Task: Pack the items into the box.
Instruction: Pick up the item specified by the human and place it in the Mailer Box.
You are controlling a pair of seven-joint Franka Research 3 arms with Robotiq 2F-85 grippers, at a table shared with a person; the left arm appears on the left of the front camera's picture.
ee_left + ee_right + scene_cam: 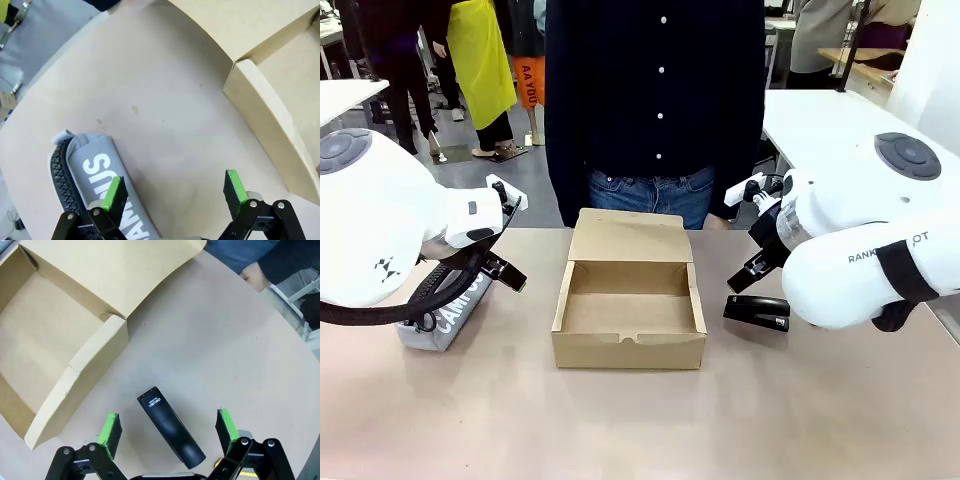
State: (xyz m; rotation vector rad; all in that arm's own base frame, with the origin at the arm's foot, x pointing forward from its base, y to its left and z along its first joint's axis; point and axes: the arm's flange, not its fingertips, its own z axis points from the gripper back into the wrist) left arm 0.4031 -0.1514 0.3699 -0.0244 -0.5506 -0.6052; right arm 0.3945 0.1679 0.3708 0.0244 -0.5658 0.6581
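right wrist view: right gripper (pixel 168 425) spread over stapler (pixel 162 414) beside box (pixel 75 390).

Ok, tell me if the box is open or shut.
Open: the box has its flap lid folded back and standing up, bare interior showing.

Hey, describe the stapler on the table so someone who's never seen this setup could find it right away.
Start at the open brown cardboard box in the middle of the table. Just off its right side, lying flat, is the stapler. It is small, black and glossy, unlike the larger soft grey pouch left of the box.
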